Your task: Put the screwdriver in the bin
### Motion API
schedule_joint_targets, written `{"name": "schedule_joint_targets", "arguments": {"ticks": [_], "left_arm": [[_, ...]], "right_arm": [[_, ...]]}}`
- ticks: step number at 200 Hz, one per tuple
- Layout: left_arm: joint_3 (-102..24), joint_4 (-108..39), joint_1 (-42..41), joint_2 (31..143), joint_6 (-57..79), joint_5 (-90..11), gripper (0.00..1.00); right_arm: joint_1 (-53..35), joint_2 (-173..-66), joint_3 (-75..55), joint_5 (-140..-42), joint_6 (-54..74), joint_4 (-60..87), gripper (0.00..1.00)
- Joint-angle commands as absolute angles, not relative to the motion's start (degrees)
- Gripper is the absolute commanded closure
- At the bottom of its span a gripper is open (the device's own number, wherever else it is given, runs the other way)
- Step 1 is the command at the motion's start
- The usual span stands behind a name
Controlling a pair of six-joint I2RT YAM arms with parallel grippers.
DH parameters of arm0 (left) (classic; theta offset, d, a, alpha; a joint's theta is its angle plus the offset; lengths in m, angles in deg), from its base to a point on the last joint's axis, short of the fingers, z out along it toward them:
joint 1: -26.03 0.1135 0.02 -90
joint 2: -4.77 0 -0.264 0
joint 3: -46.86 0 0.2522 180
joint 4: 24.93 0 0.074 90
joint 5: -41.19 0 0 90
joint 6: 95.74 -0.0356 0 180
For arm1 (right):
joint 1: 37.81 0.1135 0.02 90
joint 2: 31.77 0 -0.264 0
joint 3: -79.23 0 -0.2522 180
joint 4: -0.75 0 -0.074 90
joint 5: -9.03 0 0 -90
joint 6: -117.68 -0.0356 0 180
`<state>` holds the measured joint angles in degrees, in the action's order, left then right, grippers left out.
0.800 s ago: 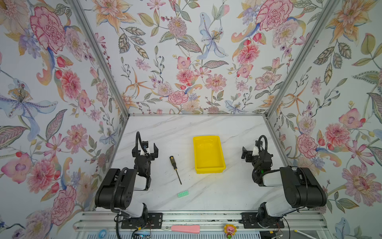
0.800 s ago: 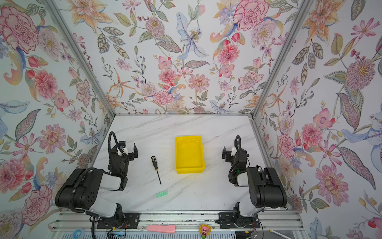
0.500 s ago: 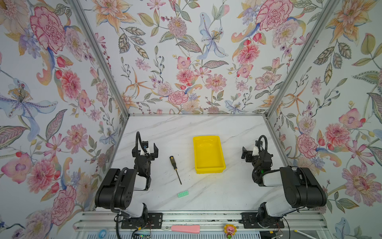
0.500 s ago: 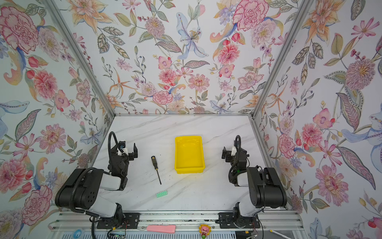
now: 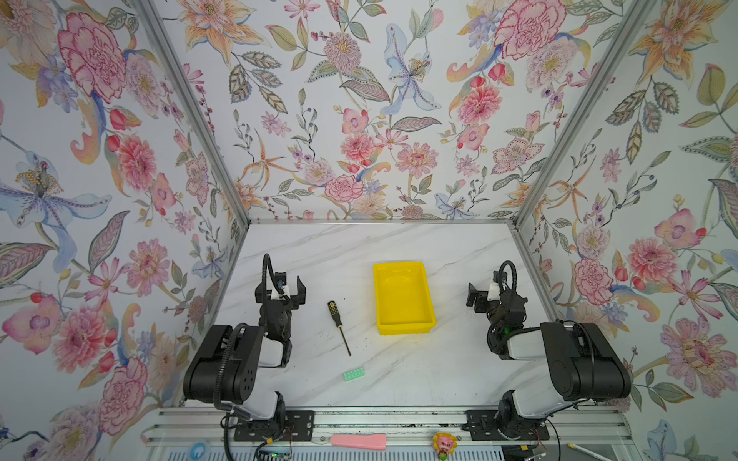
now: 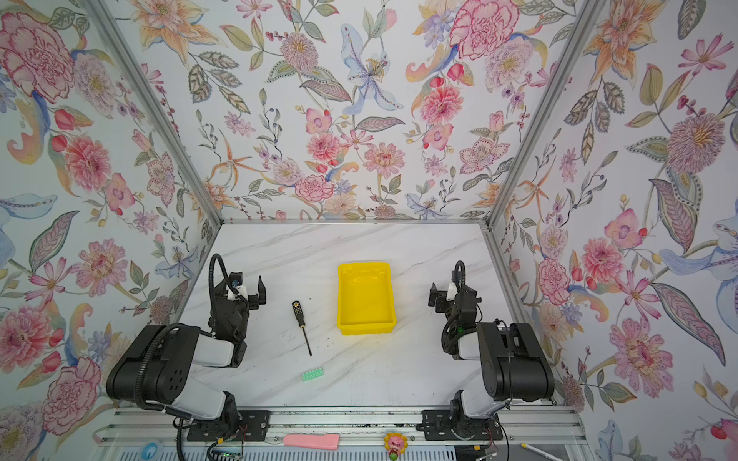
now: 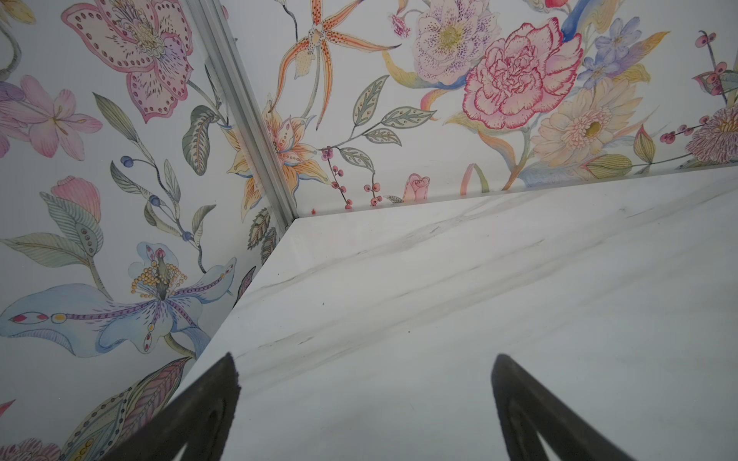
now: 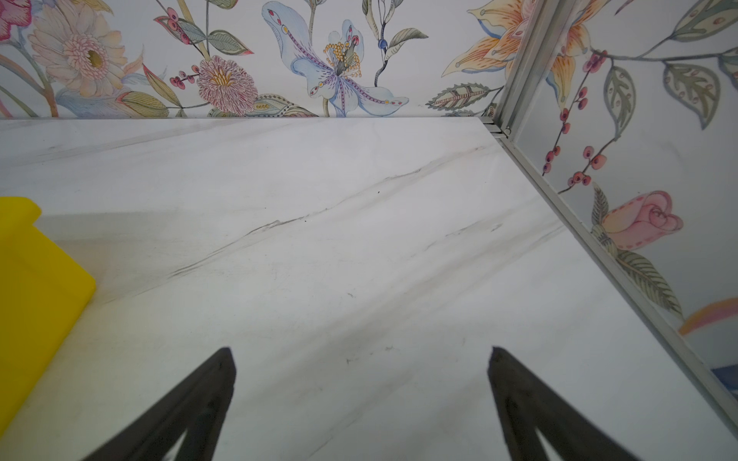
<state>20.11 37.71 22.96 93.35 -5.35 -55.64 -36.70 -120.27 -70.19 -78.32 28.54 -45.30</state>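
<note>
Left pincer (image 7: 365, 359) and right pincer (image 8: 361, 351) both gape wide, holding nothing. The screwdriver (image 5: 337, 323) lies flat on the worktop (image 5: 399, 383) between the left pincer and the bin (image 5: 404, 329), touching neither; only top views show it. The right wrist view catches the bin's corner. Bare worktop rings the screwdriver.

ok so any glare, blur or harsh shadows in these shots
Both top views: soft even light, faint highlights on the bin at its far wall, the screwdriver sharp; left wrist view: tips of the left gripper dark and soft-edged; right wrist view: the bin throws a soft shadow across the table.
</note>
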Motion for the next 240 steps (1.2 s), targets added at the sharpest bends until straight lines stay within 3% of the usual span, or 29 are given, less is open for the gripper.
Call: {"name": "schedule_joint_targets", "arguments": {"ticks": [1,35,50,86,109,135,184,240], "left_arm": [[20.6,40.3,22.5,93.8,-5.6,-56.5,0.01],[20.3,39.7,22.6,93.7,-5.4,-57.0,0.01],[19.9,36.4,22.5,90.6,-4.7,-58.8,0.01],[9.4,3.0,21.1,76.4,3.7,-62.8,0.01],[-2.4,-22.8,17.0,72.7,14.0,-68.5,0.01],[-17.2,-48.2,12.0,77.5,23.3,-69.2,0.01],[-28.6,-62.7,2.9,89.8,37.1,-63.4,0.01],[-37.9,-70.0,-1.3,104.9,39.3,-63.1,0.01]], "right_arm": [[-36.6,-120.1,-69.7,-77.5,29.2,-47.2,0.01],[-36.3,-119.9,-69.9,-77.2,29.3,-47.5,0.01],[-35.6,-117.8,-69.4,-72.2,28.5,-45.4,0.01],[-34.7,-104.9,-66.2,-70.6,27.9,-29.9,0.01],[-33.8,-97.3,-61.5,-65.2,19.3,-15.4,0.01],[-32.8,-96.1,-50.2,-61.9,10.8,8.5,0.01],[-23.9,-98.2,-41.0,-59.7,9.7,22.6,0.01],[-13.6,-98.8,-45.3,-79.7,14.0,8.8,0.01]]}}
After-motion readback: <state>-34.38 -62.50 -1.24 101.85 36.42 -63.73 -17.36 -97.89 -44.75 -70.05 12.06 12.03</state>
